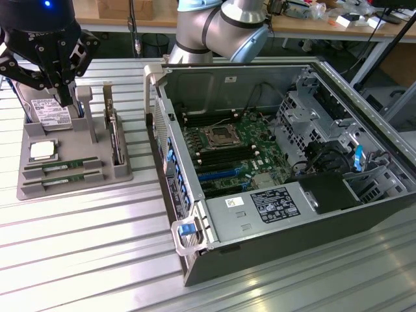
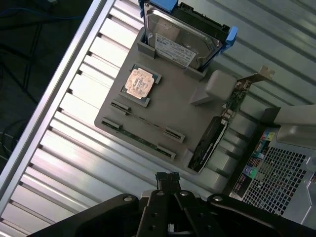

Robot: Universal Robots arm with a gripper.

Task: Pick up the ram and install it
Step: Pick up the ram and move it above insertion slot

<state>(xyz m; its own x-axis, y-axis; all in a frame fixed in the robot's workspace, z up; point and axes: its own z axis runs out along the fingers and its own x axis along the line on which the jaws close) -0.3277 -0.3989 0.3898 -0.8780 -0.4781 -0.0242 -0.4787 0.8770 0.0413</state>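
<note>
Pressed together on nothing, the claw hangs above the grey tray, over the end where the ram sticks are; the tray rests on the ribbed metal table, to the exterior view's left of the open computer case. On its long edge in a tray slot stands the ram, a second stick just beside it, both near the square silver chip; the claw touches neither.

The surface is a silvery metal top of long parallel ribs, with bright glare streaking along them. Beyond the surface's far edge stands a pale wooden workbench on dark legs, cluttered with cables and small parts, and a black bin. Off the surface's side edge, dark floor carries loose blue cables.
</note>
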